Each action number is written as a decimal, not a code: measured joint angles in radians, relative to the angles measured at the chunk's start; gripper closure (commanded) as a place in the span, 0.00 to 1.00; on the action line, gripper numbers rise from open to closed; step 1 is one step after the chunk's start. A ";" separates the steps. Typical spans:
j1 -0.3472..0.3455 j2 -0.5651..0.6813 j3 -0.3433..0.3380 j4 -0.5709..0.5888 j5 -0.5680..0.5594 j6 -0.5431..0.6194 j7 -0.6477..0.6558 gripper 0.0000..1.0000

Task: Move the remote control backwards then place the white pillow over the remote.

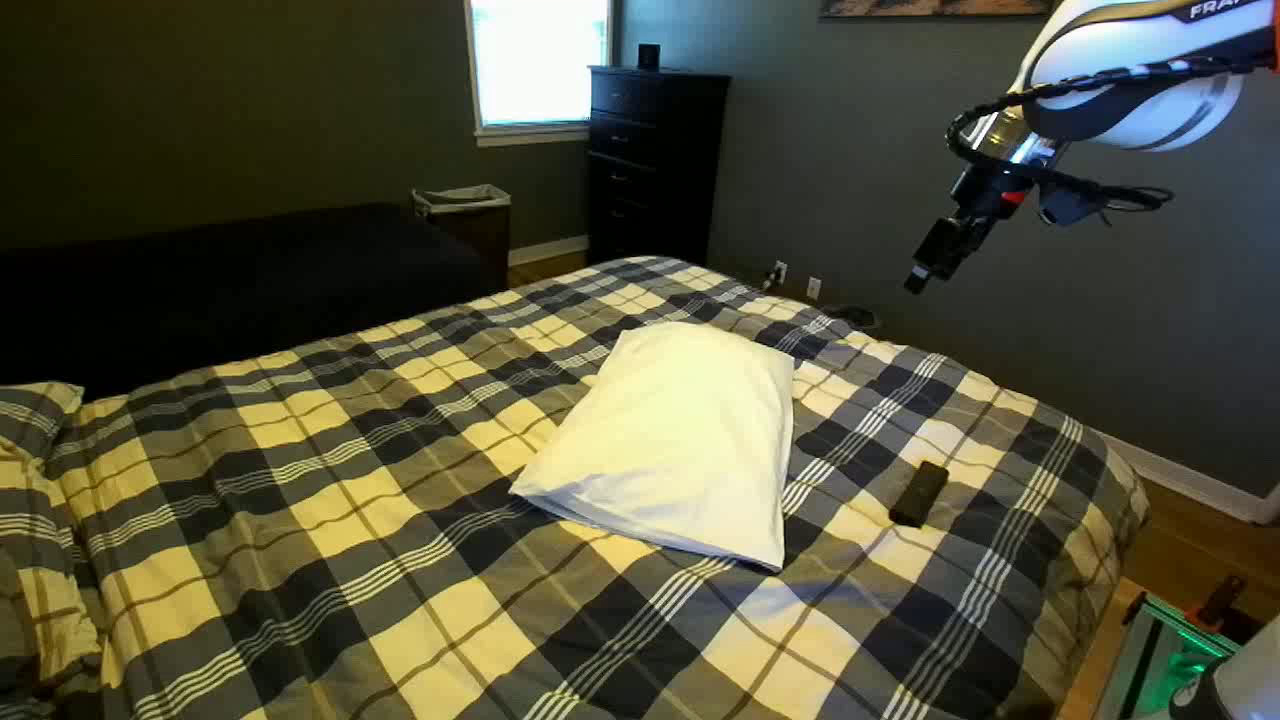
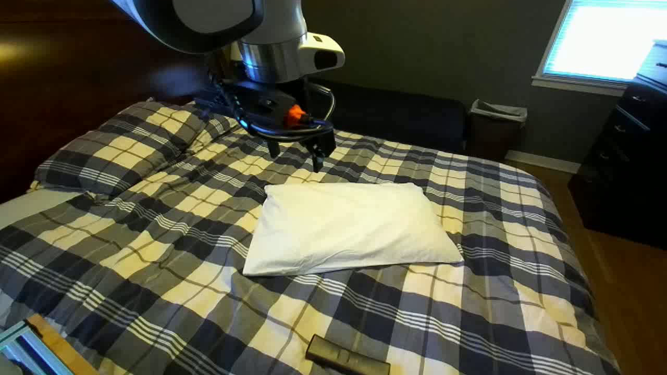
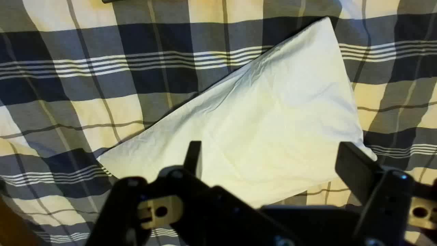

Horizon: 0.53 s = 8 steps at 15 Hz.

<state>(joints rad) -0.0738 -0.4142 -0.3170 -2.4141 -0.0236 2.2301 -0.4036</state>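
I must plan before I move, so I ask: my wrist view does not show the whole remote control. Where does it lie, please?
Observer: The remote control lies uncovered on the plaid bedspread, apart from the white pillow.
Operator: Thank you. Do I touch anything now?
Observer: No. Both exterior views show the gripper in the air above the bedspread.
Operator: Is another pillow on the bedspread's far parts, outside my view?
Observer: Yes, at least one plaid pillow, near the headboard.

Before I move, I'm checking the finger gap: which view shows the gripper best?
The wrist view: the gripper looms close, both fingers plainly apart. Both exterior views show it smaller, its gap harder to read.
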 measured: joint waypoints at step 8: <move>-0.021 0.044 0.005 0.000 0.001 0.000 0.077 0.00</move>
<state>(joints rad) -0.0950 -0.3697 -0.3120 -2.4142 -0.0222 2.2305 -0.3268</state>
